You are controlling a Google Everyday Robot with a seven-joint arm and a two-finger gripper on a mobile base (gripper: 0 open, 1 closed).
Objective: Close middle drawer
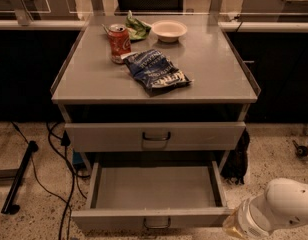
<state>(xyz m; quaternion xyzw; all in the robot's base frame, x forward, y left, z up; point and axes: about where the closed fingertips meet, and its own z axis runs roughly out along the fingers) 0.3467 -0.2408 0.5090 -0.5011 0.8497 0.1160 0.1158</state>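
The middle drawer is pulled out at the bottom of the grey cabinet. Its plain grey tray is empty, and its low front panel carries a small dark loop handle. Above it is a taller closed drawer front with a bigger handle. My white arm comes in at the bottom right, just right of the open drawer's front corner and pointing down-left. The gripper itself is near the bottom frame edge and in view.
On the cabinet top lie a red soda can, a blue chip bag, a white bowl and a green bag. Black cables and a black bar lie on the floor at left. A dark object hangs by the cabinet's right leg.
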